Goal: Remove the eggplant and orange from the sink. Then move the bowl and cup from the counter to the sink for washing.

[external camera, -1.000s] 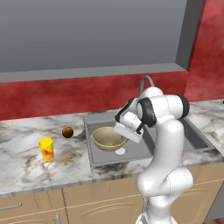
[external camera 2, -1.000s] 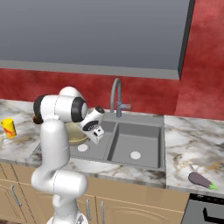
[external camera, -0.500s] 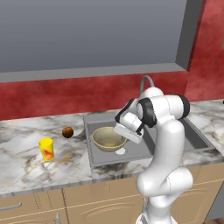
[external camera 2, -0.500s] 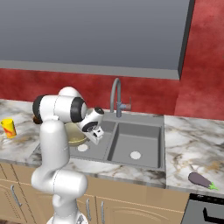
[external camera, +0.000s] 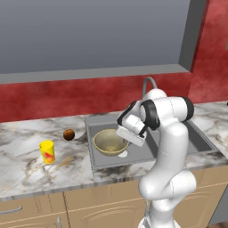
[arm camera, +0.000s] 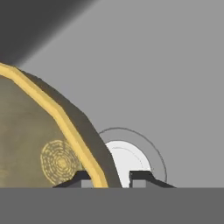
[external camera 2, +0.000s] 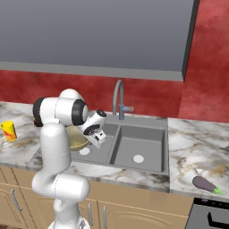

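One bowl (external camera: 109, 142) (in sink (external camera: 147, 153)), one cup (external camera: 47, 151), one orange (external camera: 68, 134)

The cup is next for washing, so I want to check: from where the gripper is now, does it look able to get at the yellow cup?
Probably yes. The cup stands alone on the counter, nothing over it. The gripper straddles the bowl rim in the sink.

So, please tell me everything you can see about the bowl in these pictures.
The bowl is wide and round, tan-yellow outside with a brighter yellow rim and a speckled beige inside that has a ring pattern at the bottom. It looks like glazed ceramic. It sits upright in the left basin of the sink, beside the white drain. The claw straddles its rim, one fingertip inside and one outside, with small gaps showing, so the grip looks loose.
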Robot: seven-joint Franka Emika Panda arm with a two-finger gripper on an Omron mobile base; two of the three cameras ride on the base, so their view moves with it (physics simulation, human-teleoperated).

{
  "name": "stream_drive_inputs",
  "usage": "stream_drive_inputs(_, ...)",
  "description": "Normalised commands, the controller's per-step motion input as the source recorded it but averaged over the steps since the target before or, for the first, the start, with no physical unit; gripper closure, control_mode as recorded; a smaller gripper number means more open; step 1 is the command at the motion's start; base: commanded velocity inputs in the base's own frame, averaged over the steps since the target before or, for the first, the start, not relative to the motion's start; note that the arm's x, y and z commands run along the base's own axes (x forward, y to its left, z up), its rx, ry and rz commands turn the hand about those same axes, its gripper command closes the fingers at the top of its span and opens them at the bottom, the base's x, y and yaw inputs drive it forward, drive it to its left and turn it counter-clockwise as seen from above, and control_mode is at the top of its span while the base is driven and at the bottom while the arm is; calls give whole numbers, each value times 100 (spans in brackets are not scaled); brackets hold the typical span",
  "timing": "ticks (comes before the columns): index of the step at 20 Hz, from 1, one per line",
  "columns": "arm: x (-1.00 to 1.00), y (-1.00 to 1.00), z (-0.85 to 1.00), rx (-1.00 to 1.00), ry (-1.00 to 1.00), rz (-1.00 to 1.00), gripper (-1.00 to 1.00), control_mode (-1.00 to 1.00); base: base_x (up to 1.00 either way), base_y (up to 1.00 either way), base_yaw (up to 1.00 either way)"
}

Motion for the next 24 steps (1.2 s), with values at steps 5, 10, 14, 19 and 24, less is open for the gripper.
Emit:
stream_drive_inputs(5, -13, -3, 11, 0, 0, 0, -100, -100, 0, 0, 0)
stream_drive_inputs(10, -15, -3, 23, 0, 0, 0, -100, -100, 0, 0, 0)
stream_drive_inputs(14, -17, -2, 35, 0, -1, 0, -100, -100, 0, 0, 0)
stream_drive_inputs(19, -28, 3, 41, -3, -5, 0, -100, -100, 0, 0, 0)
stream_drive_inputs(24, -23, 5, 44, -12, 0, 7, -100, -100, 0, 0, 0)
